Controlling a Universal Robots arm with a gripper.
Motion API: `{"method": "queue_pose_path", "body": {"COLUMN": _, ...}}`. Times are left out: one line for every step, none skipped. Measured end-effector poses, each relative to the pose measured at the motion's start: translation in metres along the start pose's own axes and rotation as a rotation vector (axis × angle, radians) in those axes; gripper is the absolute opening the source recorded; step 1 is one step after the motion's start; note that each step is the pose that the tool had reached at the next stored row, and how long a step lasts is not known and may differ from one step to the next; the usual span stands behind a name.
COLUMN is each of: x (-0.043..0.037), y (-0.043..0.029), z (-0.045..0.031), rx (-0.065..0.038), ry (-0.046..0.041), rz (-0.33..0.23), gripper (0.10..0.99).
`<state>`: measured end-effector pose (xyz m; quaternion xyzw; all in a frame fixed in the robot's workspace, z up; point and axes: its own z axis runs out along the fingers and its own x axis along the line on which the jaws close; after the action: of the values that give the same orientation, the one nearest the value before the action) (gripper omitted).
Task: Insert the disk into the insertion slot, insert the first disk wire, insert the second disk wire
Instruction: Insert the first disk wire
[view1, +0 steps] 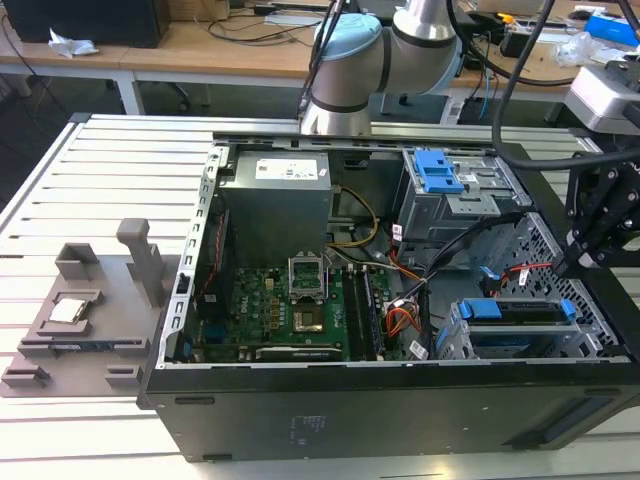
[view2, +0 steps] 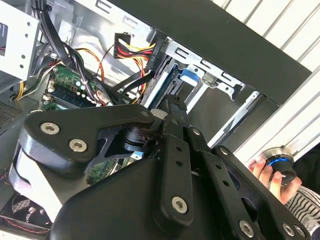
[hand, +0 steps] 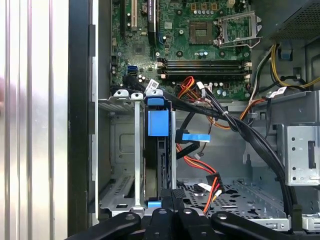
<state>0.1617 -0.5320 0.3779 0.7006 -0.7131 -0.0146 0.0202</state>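
Past seating, apparently: blue-framed silver disk (view1: 515, 312) lodged in perforated silver insertion slot (view1: 455, 345), exterior view's near right. Probably first-wire step; black gripper (hand: 174, 196) pressed together near it, needing fine plug alignment.

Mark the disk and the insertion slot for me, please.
the disk (hand: 159, 150): first wrist view, dark edge below the blue caddy tab.
the insertion slot (hand: 122, 150): first wrist view, bare grey inner wall beside the disk.
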Motion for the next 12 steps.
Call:
{"method": "queue_pose_path", "body": {"x": 0.0000, "y": 0.0000, "z": 0.0000, "rx": 0.000, "ry": 0.0001, "rz": 0.000, "gripper": 0.106}}
{"method": "queue_pose_path", "body": {"x": 0.0000, "y": -0.0001, "z": 0.0000, "rx": 0.000, "ry": 0.0000, "rz": 0.000, "gripper": 0.169}}
{"method": "queue_pose_path", "body": {"x": 0.0000, "y": -0.0001, "z": 0.0000, "rx": 0.000, "ry": 0.0001, "rz": 0.000, "gripper": 0.294}}
{"method": "queue_pose_path", "body": {"x": 0.0000, "y": -0.0002, "z": 0.0000, "rx": 0.000, "ry": 0.0000, "rz": 0.000, "gripper": 0.361}}
{"method": "queue_pose_path", "body": {"x": 0.0000, "y": -0.0002, "z": 0.0000, "rx": 0.000, "ry": 0.0000, "rz": 0.000, "gripper": 0.361}}
{"method": "queue_pose_path", "body": {"x": 0.0000, "y": -0.0002, "z": 0.0000, "rx": 0.000, "ry": 0.0000, "rz": 0.000, "gripper": 0.361}}
{"method": "queue_pose_path", "body": {"x": 0.0000, "y": -0.0003, "z": 0.0000, "rx": 0.000, "ry": 0.0000, "rz": 0.000, "gripper": 0.361}}
{"method": "queue_pose_path", "body": {"x": -0.0005, "y": -0.0003, "z": 0.0000, "rx": 0.000, "ry": 0.0000, "rz": 0.000, "gripper": 0.361}}
{"method": "queue_pose_path", "body": {"x": -0.0015, "y": -0.0005, "z": 0.0000, "rx": 0.000, "ry": 0.0000, "rz": 0.000, "gripper": 0.361}}
{"method": "queue_pose_path", "body": {"x": -0.0038, "y": -0.0008, "z": -0.0001, "rx": 0.000, "ry": 0.0001, "rz": -0.001, "gripper": 0.361}}
{"method": "queue_pose_path", "body": {"x": -0.0061, "y": -0.0012, "z": -0.0001, "rx": 0.000, "ry": 0.0001, "rz": -0.002, "gripper": 0.361}}
{"method": "queue_pose_path", "body": {"x": -0.0076, "y": -0.0015, "z": -0.0001, "rx": 0.000, "ry": 0.0000, "rz": -0.003, "gripper": 0.361}}
